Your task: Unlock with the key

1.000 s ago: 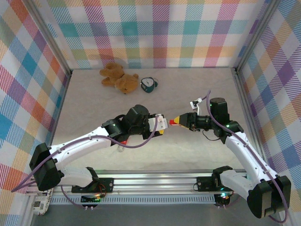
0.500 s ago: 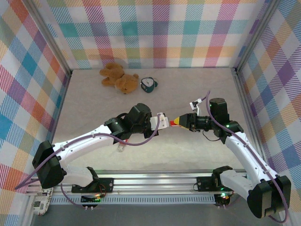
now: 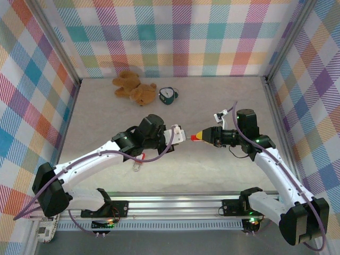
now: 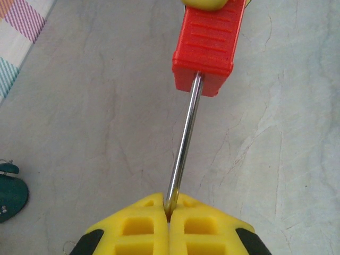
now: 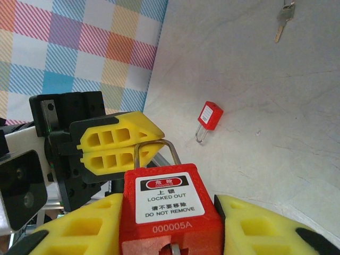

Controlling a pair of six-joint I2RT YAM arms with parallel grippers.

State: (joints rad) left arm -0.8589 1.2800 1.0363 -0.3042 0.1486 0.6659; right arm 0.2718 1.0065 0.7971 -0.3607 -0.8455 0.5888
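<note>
Clamps the red padlock (image 5: 170, 212) by its body between the right fingers (image 5: 260, 228); pinches its shackle (image 4: 183, 143) tight in the left fingers (image 4: 143, 226). Leaves the key (image 5: 283, 22) flat on the surface (image 5: 276, 117), well apart from that padlock, beyond a second padlock (image 5: 210, 116).

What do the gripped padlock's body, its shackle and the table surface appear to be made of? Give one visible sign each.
Padlock body: probably moulded plastic, matte red; ribbed sides, stuck-on printed label.
Shackle: likely polished steel; thin silvery rod with a bright highlight.
Table: unclear, perhaps stone-look laminate; matte grey with faint veins.
</note>
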